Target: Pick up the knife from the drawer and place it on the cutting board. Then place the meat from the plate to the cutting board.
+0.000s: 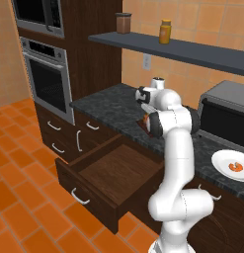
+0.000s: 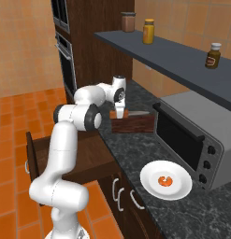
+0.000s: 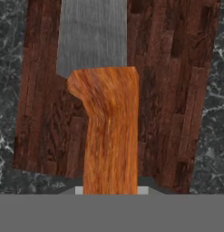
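the counter [image 2: 135, 154] is open between the cutting board [image 2: 135, 123] and the plate [image 2: 149, 184], which lies toward 5 o'clock from the board in the right base view, so a gripper could pass there. at 3 o'clock of that gap the toaster oven [image 2: 191, 140] walls off the back, and the shelf [image 2: 182, 63] overhangs it and limits headroom. at 9 o'clock the open drawer [image 1: 94, 190] juts out below the counter edge, its inside free from above.
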Robot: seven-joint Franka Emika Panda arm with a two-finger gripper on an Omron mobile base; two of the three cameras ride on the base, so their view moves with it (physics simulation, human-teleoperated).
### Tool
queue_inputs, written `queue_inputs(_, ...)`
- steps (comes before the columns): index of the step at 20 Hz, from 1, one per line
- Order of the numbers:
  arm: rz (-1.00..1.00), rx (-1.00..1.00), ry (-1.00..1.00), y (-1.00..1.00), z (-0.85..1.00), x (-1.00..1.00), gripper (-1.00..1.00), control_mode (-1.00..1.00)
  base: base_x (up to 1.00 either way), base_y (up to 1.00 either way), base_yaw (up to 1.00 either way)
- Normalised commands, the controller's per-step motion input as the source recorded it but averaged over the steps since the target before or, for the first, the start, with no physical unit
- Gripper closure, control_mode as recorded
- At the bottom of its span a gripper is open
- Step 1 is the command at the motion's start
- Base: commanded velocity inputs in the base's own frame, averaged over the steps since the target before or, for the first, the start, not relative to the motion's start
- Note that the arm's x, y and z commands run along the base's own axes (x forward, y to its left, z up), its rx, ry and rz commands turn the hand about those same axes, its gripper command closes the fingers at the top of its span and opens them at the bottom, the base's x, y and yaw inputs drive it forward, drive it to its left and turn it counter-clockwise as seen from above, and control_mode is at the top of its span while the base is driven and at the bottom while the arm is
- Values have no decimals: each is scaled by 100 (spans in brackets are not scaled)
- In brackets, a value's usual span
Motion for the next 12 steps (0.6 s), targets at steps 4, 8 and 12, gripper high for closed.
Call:
queue_inputs(4, -5, -4, 0, -22, -48, 1, 100, -100, 0, 0, 0)
queue_inputs(8, -11, 0, 2, -50, -11, 3, 100, -100, 0, 0, 0)
queue_inputs(12, -6, 0, 0, -15, -6, 0, 100, -100, 0, 0, 0)
